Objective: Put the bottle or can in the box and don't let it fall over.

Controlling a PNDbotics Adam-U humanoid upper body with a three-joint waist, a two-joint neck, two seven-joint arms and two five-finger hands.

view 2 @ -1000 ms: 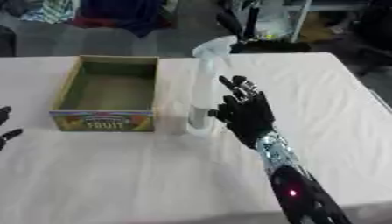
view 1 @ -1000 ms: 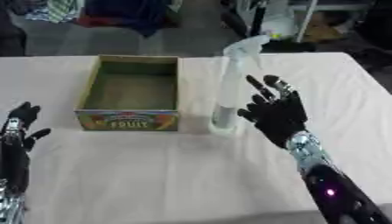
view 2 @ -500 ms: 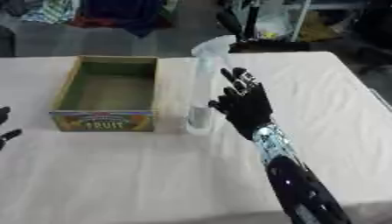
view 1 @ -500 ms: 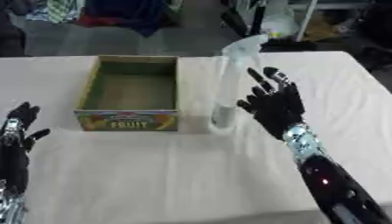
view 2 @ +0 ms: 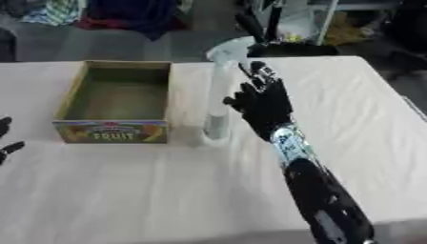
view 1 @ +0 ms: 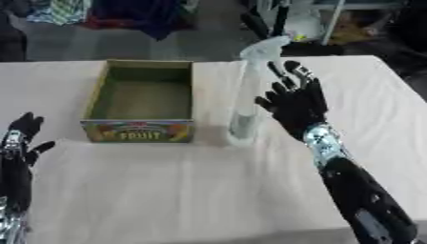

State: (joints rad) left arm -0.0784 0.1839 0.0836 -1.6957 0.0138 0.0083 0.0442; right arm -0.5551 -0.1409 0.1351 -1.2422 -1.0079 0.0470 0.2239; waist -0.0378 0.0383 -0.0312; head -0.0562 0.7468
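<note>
Table (view 1: 167,190): pale cloth-covered surface, spanning both views; near edge cut off at the bottom of the views.

Cardboard box (view 1: 142,102): open-topped, rectangular, upright on the table's left-centre part, nearer the far edge than the near one. Interior dull green-brown, with nothing visible inside. The near outer wall carries a coloured printed band with the word "FRUIT" in pale capitals; smaller print and pictures around it are too blurred to read.

Spray bottle (view 1: 250,95): tall, slim, translucent white body with a white trigger head at the top, nozzle angled toward the far right. It stands upright on the table just beside the box's right wall, outside the box. No label can be read; the base blends into the pale cloth and is hard to separate from it.

Right robot hand (view 1: 293,102): black, on a black and silver forearm entering from the lower right corner. Fingers partly curled, pointing toward the far edge, palm turned toward the bottle. It is just right of the bottle's body and holds nothing; whether the thumb touches the bottle cannot be told.

Left robot hand (view 1: 23,138): black, at the table's near left edge, fingers relaxed and raised, grasping nothing; partly cut off in the right eye view.
</note>
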